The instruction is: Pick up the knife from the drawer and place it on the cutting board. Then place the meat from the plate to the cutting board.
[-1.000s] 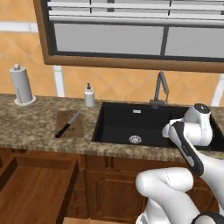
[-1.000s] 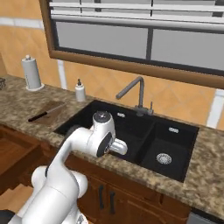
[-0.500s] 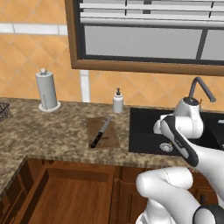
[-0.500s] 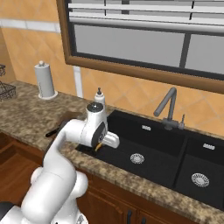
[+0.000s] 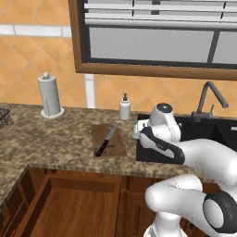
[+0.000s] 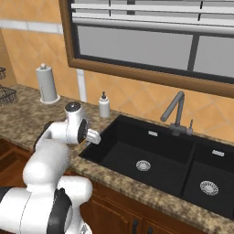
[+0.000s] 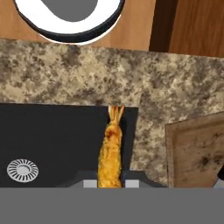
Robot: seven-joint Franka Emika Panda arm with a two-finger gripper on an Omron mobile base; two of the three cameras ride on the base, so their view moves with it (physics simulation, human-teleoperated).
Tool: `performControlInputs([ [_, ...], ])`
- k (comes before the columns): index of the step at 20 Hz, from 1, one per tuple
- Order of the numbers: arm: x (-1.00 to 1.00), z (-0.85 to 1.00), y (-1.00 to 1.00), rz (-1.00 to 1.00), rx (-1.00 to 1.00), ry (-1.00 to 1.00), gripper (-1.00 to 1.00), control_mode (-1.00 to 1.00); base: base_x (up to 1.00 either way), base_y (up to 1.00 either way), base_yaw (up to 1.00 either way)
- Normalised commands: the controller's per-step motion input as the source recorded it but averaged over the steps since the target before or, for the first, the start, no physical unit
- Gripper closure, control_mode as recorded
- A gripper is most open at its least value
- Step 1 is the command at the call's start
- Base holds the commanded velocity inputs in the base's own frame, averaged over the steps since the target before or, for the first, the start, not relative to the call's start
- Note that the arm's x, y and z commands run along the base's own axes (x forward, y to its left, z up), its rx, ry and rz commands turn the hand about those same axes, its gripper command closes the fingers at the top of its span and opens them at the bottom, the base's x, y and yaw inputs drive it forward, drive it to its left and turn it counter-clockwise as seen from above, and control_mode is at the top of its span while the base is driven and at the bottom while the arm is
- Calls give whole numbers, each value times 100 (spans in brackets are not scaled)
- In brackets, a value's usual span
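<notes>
- The gripper (image 7: 110, 183) is clenched on the meat (image 7: 110, 153), an orange-yellow battered strip with a small forked tail, which sticks out from between the two finger tips.
- In the hand view the meat hangs over the corner of the black sink (image 7: 52, 140), with its tail end reaching the sink's edge by the granite counter (image 7: 144, 78).
- The cutting board (image 5: 109, 141) lies on the counter just beside the sink's left edge, near the counter's front edge; one corner of it shows at the right of the hand view.
- The knife (image 5: 106, 141) rests diagonally on the cutting board, black handle toward the front edge, blade pointing toward the back wall.
- The drawer (image 5: 74, 208) stands pulled out below the counter's front edge, under the board.
- A soap dispenser (image 5: 124, 107) stands behind the board by the sink's back left corner, and a paper towel roll (image 5: 50, 96) stands further left by the wall.
</notes>
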Motion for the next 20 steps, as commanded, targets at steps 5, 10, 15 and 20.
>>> performControlInputs([
  [5, 66, 0, 100, 0, -1, 8, 100, -100, 0, 0, 0],
  [10, 20, -6, 86, 5, -3, 10, 100, -100, 0, 0, 0],
  [15, 22, -58, 35, 6, -1, 12, 100, -100, 0, 0, 0],
  [20, 63, -41, 2, 0, 0, 0, -100, -100, 0, 0, 0],
])
